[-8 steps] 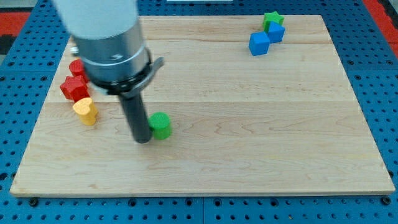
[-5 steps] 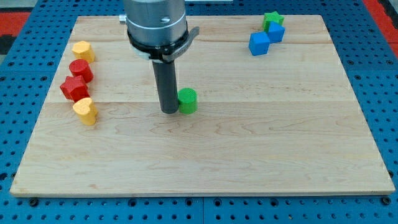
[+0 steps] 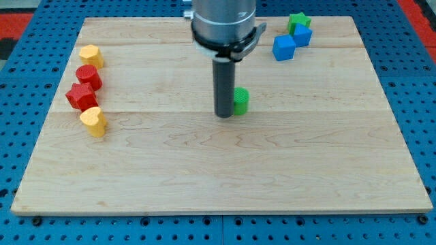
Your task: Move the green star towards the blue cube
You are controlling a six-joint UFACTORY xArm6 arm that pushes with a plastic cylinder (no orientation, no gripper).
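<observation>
Wooden board point(image 3: 204, 177), my tip point(image 3: 224, 115) touching green cylinder point(image 3: 241, 101), green star point(image 3: 297, 21) against blue cube point(image 3: 302, 35)

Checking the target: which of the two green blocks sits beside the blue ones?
The green star at the view's top right, touching a blue block; the green cylinder sits mid-board by my tip.

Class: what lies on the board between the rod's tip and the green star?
In the camera view, a green cylinder, right beside my tip; beyond it bare board up to the blue blocks in front of the green star.
</observation>
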